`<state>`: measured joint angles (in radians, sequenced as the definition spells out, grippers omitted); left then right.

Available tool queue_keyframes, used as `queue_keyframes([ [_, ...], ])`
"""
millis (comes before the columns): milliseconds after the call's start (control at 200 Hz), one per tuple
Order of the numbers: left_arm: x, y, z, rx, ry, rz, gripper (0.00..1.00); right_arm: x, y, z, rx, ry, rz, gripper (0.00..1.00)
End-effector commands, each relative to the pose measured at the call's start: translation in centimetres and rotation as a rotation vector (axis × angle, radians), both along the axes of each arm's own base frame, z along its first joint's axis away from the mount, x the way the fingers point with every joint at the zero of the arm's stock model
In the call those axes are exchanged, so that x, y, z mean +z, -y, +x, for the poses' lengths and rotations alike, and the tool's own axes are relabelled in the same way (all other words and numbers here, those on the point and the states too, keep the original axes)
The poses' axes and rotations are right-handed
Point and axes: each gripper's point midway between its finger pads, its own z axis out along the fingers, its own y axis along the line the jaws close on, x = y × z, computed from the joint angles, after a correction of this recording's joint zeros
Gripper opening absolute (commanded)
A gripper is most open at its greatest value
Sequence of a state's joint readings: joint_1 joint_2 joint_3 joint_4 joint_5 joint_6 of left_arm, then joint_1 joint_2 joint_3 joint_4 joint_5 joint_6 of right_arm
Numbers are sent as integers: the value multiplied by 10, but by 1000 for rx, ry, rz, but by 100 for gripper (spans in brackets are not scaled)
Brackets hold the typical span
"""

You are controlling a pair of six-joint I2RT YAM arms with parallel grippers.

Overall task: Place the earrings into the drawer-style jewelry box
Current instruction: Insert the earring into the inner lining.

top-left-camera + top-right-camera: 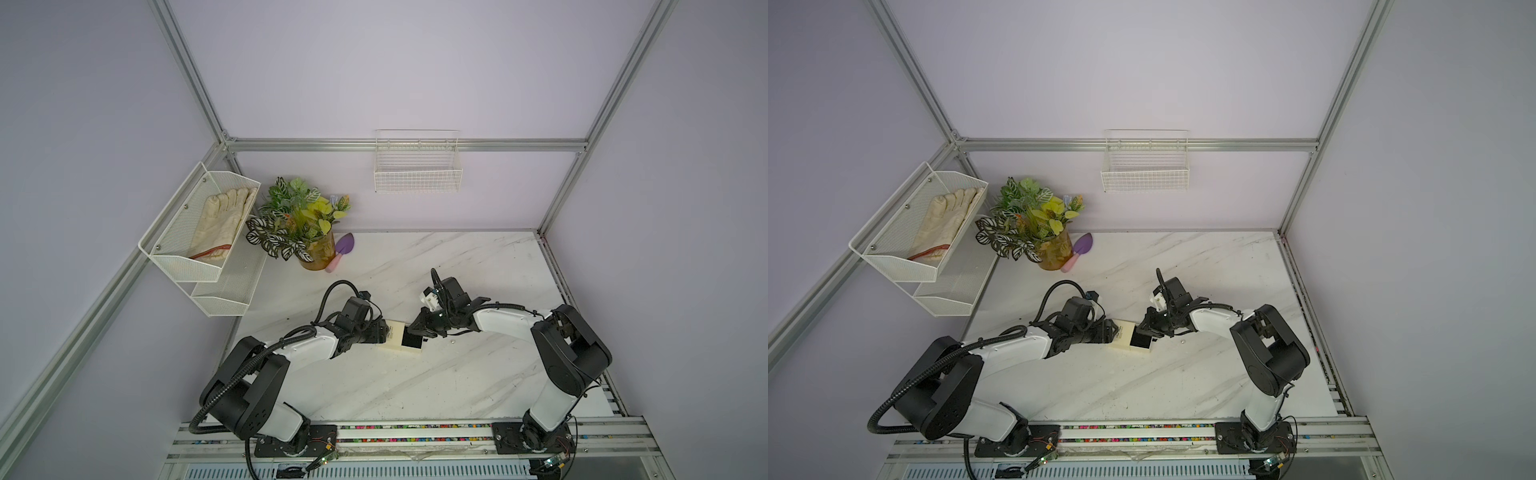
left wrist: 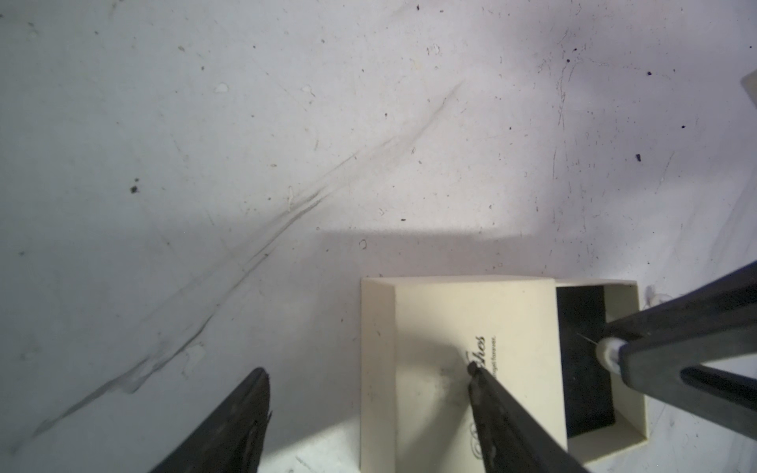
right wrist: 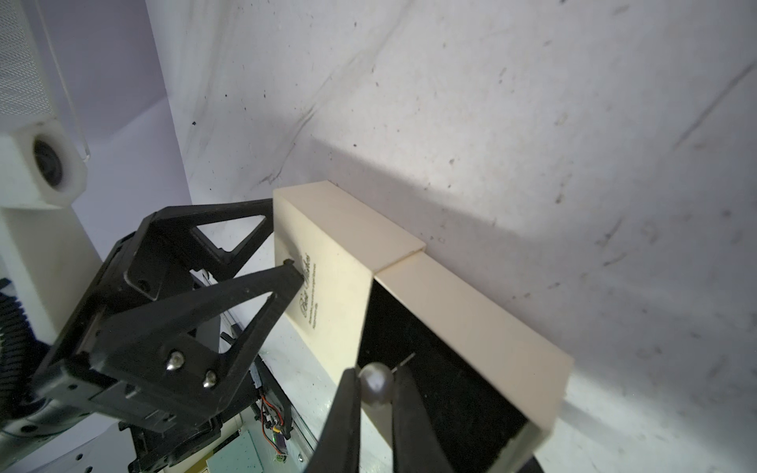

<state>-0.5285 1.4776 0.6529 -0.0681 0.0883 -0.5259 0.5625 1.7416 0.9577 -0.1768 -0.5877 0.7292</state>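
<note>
The cream jewelry box (image 1: 395, 338) (image 1: 1123, 334) lies mid-table with its black-lined tray (image 2: 581, 311) (image 3: 450, 389) slid out toward the right arm. My right gripper (image 3: 376, 376) (image 1: 415, 332) is shut on one pearl-like earring (image 3: 376, 383) (image 2: 606, 352), hanging just over the open tray with the pin pointing inward. My left gripper (image 2: 366, 370) (image 1: 384, 330) is open at the box's closed end. One fingertip (image 2: 473, 368) rests on the lettered lid (image 2: 430, 319), the other stands off beside the box. A second tiny earring (image 1: 451, 341) (image 1: 1182, 340) lies on the table right of the box.
A potted plant (image 1: 299, 224) and a purple trowel (image 1: 343, 249) stand at the back left. A white mesh shelf (image 1: 166, 253) holding gloves hangs on the left wall. A wire basket (image 1: 417, 166) hangs on the back wall.
</note>
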Motion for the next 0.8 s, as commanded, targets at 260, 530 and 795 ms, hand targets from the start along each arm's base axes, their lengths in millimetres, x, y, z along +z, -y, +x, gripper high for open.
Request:
queue_keyframes([
  [260, -4, -4, 4, -13, -9, 48, 76, -7, 3, 2, -13, -20, -21, 0],
  [530, -4, -5, 4, -11, -7, 57, 76, -10, 5, 1, -14, -27, -37, 0],
  [795, -6, -6, 3, -12, -11, 63, 76, -15, 10, 2, -28, -27, -69, 0],
])
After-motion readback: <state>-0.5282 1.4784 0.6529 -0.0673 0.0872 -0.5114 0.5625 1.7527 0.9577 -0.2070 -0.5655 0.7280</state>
